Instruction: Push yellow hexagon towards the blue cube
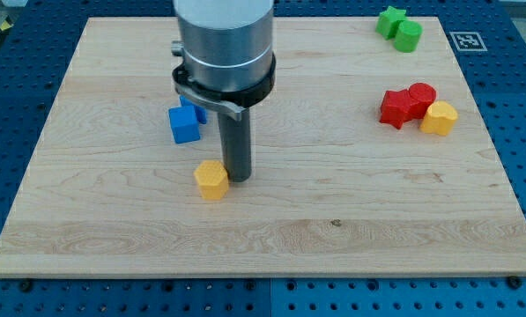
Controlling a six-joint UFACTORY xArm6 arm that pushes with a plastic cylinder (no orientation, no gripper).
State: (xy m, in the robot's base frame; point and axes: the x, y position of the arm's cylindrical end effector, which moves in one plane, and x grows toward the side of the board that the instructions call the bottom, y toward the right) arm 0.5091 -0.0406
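The yellow hexagon (211,180) was found a little left of the board's (333,220) middle, nearer the bottom edge, with my tip (237,179) set just beside it on the view's right — touching or nearly so. No jaws exist on the rod, so nothing was clamped; the block was only nudged from the side.

The blue cube (184,125) lay up and slightly left of the hexagon, near it, with another blue block (195,111) partly hidden behind the arm. From the tip's placement, a leftward shove seemed intended, yet the cube stood more toward the top edge — a contact lower on the hexagon would probably be wanted.

No block was seen between hexagon and cube. Well apart, by the right edge, a red star (394,107), a red cylinder (421,95) and a yellow block (439,117) were clustered; two green blocks (399,28) sat at the top right corner.
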